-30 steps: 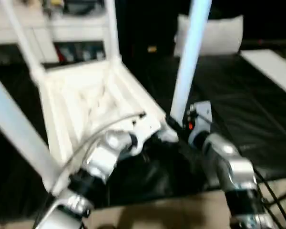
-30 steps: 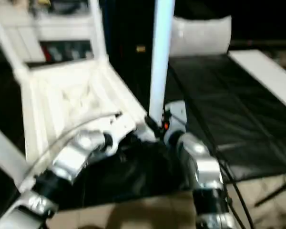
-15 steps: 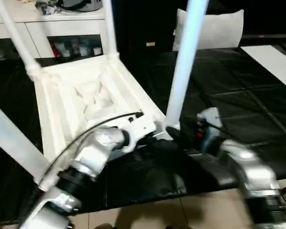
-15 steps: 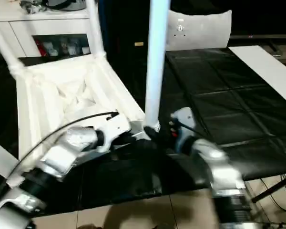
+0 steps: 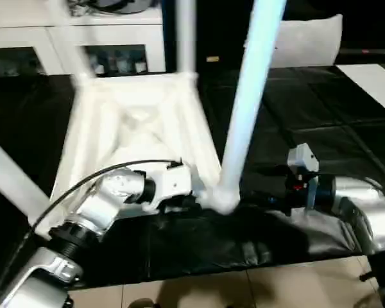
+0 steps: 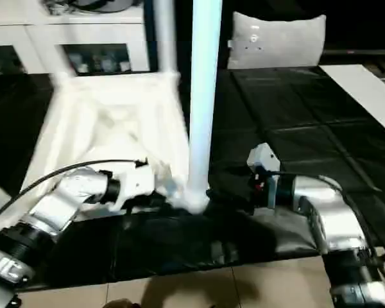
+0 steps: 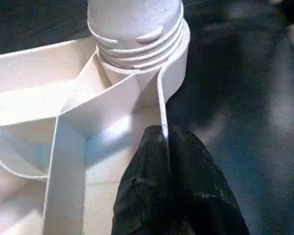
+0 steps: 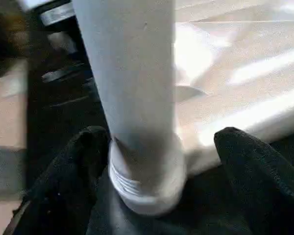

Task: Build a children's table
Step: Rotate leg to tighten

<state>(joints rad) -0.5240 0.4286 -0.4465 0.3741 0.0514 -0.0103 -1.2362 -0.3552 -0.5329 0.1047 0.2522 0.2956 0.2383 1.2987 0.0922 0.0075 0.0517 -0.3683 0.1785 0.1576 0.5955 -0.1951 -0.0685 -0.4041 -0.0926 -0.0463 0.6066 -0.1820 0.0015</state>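
While the white table top [image 5: 135,128] lies upside down on the black mat [image 5: 321,122], its ribbed underside facing up, the leg [image 5: 247,96] nearest the robot stands upright in the corner socket [image 7: 137,36] at the top's near right corner, and every other thing is best placed from that leg. The left gripper [image 7: 166,147] sits just beside the socket, its fingers pinched tight on the thin white rim wall that runs from the socket along the top's edge. The right gripper [image 8: 142,161] is on the far side of the same leg at its base, its black fingers [image 8: 250,166] spread apart to either side of the tube and clasping nothing. Other legs rise from the top's far corners (blurred, so their seating cannot be judged). The plastic looks light, hollow and stiff, with a smooth skin that a pad could slide on; the ribs and rim are thin enough to flex if squeezed hard. A sound hold on the leg would be low on the tube, near the threaded collar, where it is thickest and twisting force carries straight into the socket, while the top is best steadied by the rim close to that corner.
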